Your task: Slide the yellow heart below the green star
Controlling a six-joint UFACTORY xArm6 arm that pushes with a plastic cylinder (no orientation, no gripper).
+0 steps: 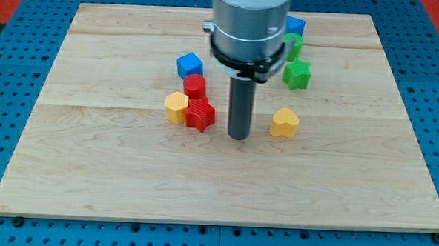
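The yellow heart [284, 122] lies on the wooden board right of centre. The green star [296, 74] sits above it, slightly to the right, with a clear gap between them. My tip [239, 137] rests on the board just left of the yellow heart, a short gap away, not touching it. The rod and its grey mount rise from the tip to the view's top.
A red star-like block [200, 114], a red cylinder [194, 85] and a yellow hexagonal block [176, 106] cluster left of my tip. A blue cube [189, 64] sits above them. Another green block [293, 46] and a blue block [295, 26] lie near the mount, partly hidden.
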